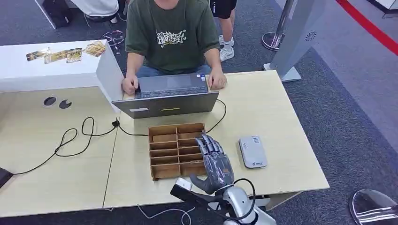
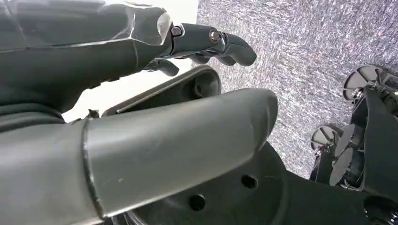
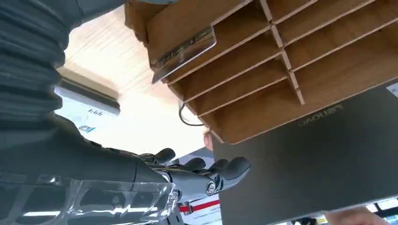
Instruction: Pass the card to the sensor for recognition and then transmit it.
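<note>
Head view: the right hand (image 1: pixel 213 161) hovers over the wooden box (image 1: pixel 177 150), fingers spread, holding nothing. A card (image 3: pixel 183 53) sticks out of 1 slot. The left hand (image 2: pixel 141 93) looks empty too.

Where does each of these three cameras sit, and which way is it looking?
Head view: high on the robot, looking down at the table; right hand over the wooden organizer.
Left wrist view: behind the left hand, facing carpet.
Right wrist view: behind the right hand, facing the organizer.
Head and right wrist views share organizer and laptop.
</note>
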